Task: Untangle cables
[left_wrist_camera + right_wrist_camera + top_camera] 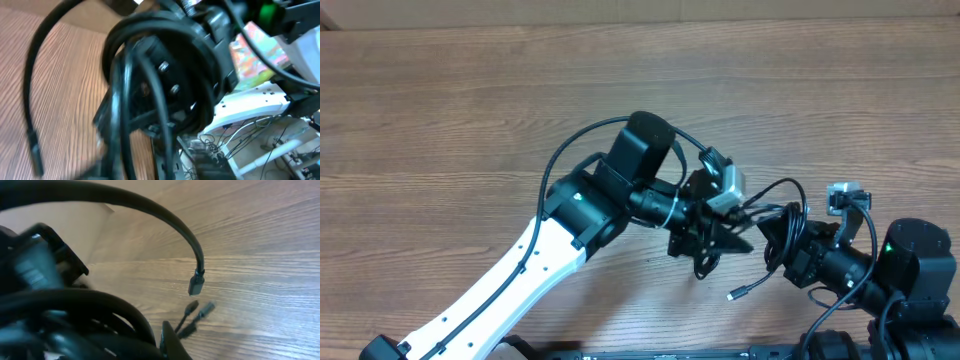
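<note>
Two tools meet low over the pale wood-grain bench (470,100). The right tool (768,238) is clamped on the looped black cables (788,222) between them. I cannot tell how far the left tool (725,240) is closed.

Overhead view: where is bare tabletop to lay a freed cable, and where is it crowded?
Bare: the whole far half of the brown wooden table, and the near-left corner beside the white left arm. Crowded: centre-right, where the thin black cables loop between both arms.
</note>
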{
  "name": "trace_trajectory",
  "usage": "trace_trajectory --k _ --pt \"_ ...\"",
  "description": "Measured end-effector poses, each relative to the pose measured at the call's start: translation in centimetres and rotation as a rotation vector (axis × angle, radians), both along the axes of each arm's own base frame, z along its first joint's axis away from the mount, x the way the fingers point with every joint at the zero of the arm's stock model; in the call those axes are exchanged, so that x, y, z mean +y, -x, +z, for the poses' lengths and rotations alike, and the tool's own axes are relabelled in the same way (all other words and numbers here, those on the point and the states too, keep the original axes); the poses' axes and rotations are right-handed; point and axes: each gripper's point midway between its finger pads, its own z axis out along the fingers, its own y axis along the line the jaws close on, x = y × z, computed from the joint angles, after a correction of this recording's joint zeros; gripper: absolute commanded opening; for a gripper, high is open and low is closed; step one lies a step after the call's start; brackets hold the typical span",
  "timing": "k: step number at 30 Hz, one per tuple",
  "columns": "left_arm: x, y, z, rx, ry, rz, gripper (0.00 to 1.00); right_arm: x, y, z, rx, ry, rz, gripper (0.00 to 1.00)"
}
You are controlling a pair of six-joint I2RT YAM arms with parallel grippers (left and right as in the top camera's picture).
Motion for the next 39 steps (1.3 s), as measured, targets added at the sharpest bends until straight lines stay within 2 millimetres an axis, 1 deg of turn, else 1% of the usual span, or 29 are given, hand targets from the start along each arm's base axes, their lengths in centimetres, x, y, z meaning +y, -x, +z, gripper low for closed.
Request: trace_trajectory --k 2,3,4,5,6,7,8,11,14,15,17,23,24,26,29,32,35,37,39 --pt "-0.2 0.0 0.3 -0.018 0.016 -0.005 0.04 0.1 0.2 -0.2 0.009 0.004 0.01 0.04" --pt "-0.2 -0.1 0.4 -0.023 0.021 -0.004 0.04 0.1 0.3 -0.3 0.012 0.006 0.012 0.12" --pt "-0.3 -0.2 0.6 -0.029 0.029 -0.002 0.04 0.1 0.4 -0.4 0.017 0.008 0.012 0.26" --pt "-0.4 -0.3 0.6 -0.025 0.027 0.007 0.04 0.0 0.4 -0.6 0.021 0.012 0.012 0.49" --pt "-0.5 -0.6 0.7 -0.021 0.024 0.025 0.04 0.0 0.5 -0.8 0.03 0.016 0.008 0.78" --pt "-0.5 -1.0 0.6 -0.017 0.013 0.05 0.04 -0.2 0.5 -0.9 0.037 0.022 0.002 0.94" --pt "-0.6 -1.6 0.3 -0.006 -0.008 0.09 0.04 -0.3 0.5 -1.0 0.039 0.027 -0.004 1.0" --pt "-0.4 -3.9 -1.2 0.042 -0.098 0.25 0.04 -0.9 0.4 -1.7 0.059 0.058 -0.039 1.0" --pt "0.4 -6.2 -3.1 0.086 -0.204 0.431 0.04 -1.1 0.3 -1.8 0.059 0.066 -0.05 1.0" --pt "0.7 -6.9 -3.5 0.091 -0.225 0.477 0.04 -1.2 0.3 -1.8 0.058 0.068 -0.054 1.0" --pt "1.1 -7.8 -3.9 0.093 -0.246 0.541 0.04 -1.3 0.2 -1.9 0.058 0.073 -0.058 1.0" --pt "1.7 -9.3 -4.3 0.12 -0.272 0.659 0.04 -1.3 0.2 -1.9 0.071 0.061 -0.072 1.0" --pt "1.7 -9.6 -4.1 0.132 -0.266 0.675 0.04 -1.3 0.2 -1.9 0.073 0.059 -0.073 0.98" --pt "1.6 -9.9 -3.8 0.179 -0.25 0.712 0.04 -1.3 0.2 -1.9 0.074 0.056 -0.071 0.91" --pt "1.5 -10.1 -3.5 0.266 -0.234 0.746 0.04 -0.8 0.4 -1.6 0.029 0.08 -0.013 0.85" --pt "0.8 -9.8 -2.4 0.361 -0.182 0.737 0.04 -0.5 0.4 -1.1 -0.06 0.137 0.057 0.85" --pt "0.0 -9.1 -1.1 0.454 -0.134 0.694 0.04 -0.3 0.0 -0.4 -0.164 0.194 0.106 0.85" --pt "-0.5 -8.2 -0.4 0.541 -0.119 0.65 0.04 -0.2 -0.4 0.2 -0.259 0.255 0.15 0.85" --pt "-0.7 -7.4 0.0 0.603 -0.117 0.611 0.04 -0.2 -0.7 0.8 -0.329 0.293 0.17 0.81"
